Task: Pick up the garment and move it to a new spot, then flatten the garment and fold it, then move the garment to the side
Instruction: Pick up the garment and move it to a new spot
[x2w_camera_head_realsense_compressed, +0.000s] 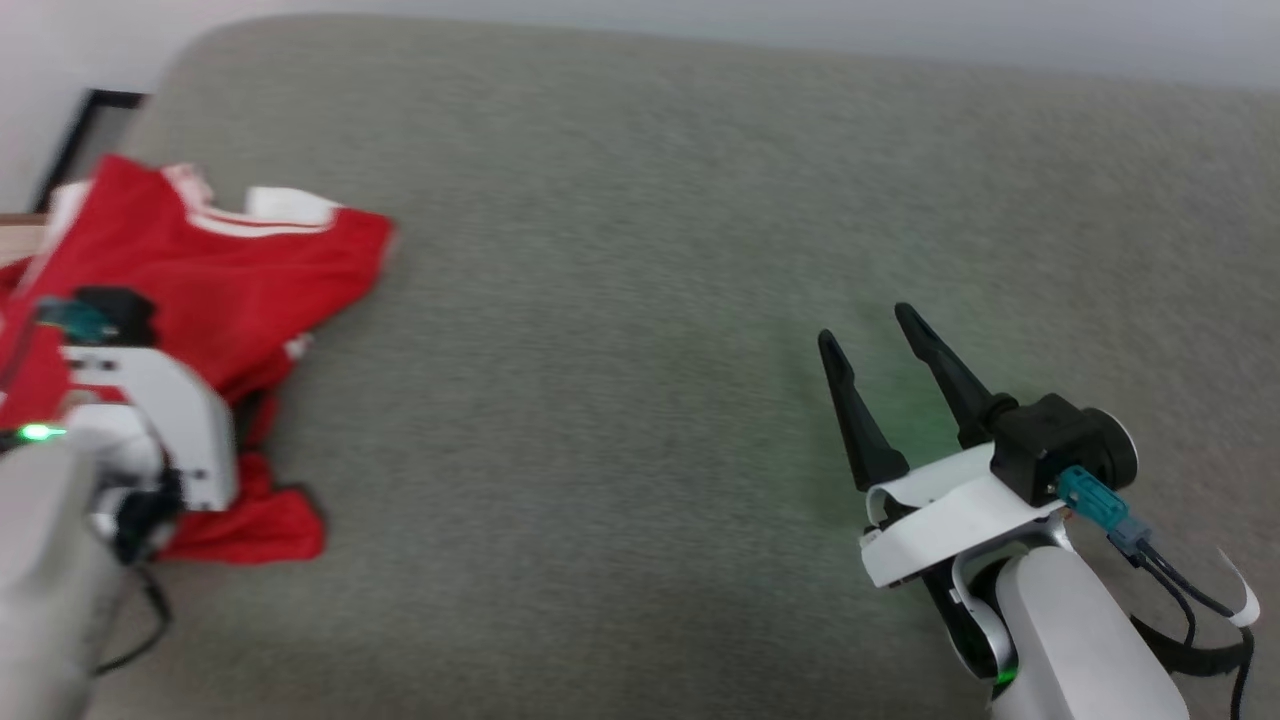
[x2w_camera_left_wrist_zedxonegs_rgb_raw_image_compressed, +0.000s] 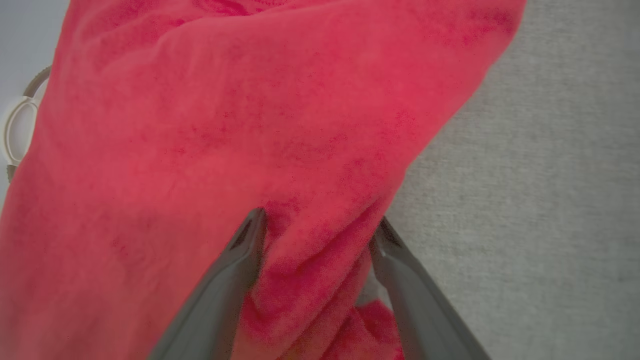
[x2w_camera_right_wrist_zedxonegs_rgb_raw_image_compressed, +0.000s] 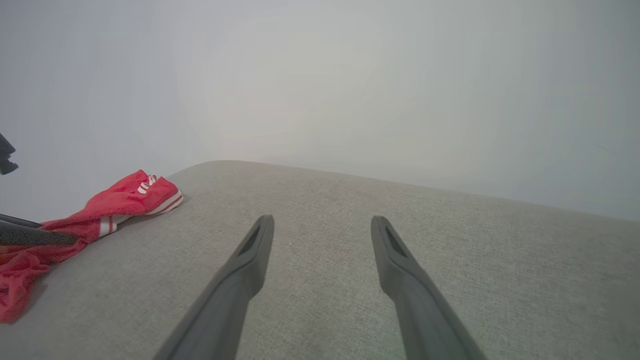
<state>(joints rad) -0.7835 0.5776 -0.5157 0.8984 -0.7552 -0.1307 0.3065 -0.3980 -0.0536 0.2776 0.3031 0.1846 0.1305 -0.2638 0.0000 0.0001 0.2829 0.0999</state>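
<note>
Pickup: left hand (x2w_camera_left_wrist_zedxonegs_rgb_raw_image_compressed: 319, 217) apart astride shirt (x2w_camera_head_realsense_compressed: 230, 270) fold at 9 o'clock, probably touching; clamp next; right hand (x2w_camera_head_realsense_compressed: 867, 326) apart, idle.

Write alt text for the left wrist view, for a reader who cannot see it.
A rumpled red garment lies close beneath the left gripper, whose two dark fingers stand open on either side of a raised fold of the cloth. To the right of the garment, a grey fabric surface is bare.
</note>
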